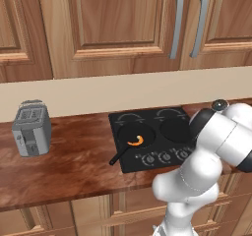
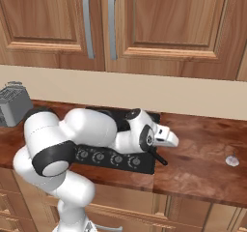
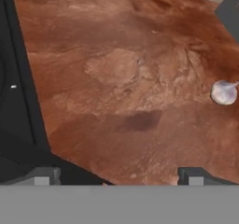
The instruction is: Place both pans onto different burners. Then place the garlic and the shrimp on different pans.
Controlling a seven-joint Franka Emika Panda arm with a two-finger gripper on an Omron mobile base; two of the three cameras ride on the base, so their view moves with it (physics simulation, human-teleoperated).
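Note:
One black pan (image 1: 134,135) sits on the front left burner of the cooktop (image 1: 116,121), handle toward the counter's front, with the orange shrimp (image 1: 136,141) lying in it. A second pan (image 1: 174,130) rests on the front right burner, partly behind my arm; its handle (image 2: 158,157) sticks out past the cooktop's right edge. The pale garlic (image 2: 232,161) lies on the counter well to the right, and in the hand view the garlic (image 3: 224,92) is at the right edge. My gripper (image 3: 119,178) hangs open and empty over bare counter just right of the cooktop, short of the garlic.
A grey toaster (image 1: 31,127) stands on the counter far left. The two back burners (image 1: 130,117) show bare rings. Knobs (image 2: 99,156) line the cooktop's front. Wood cabinets hang above, and brown counter (image 2: 202,149) stretches between cooktop and garlic.

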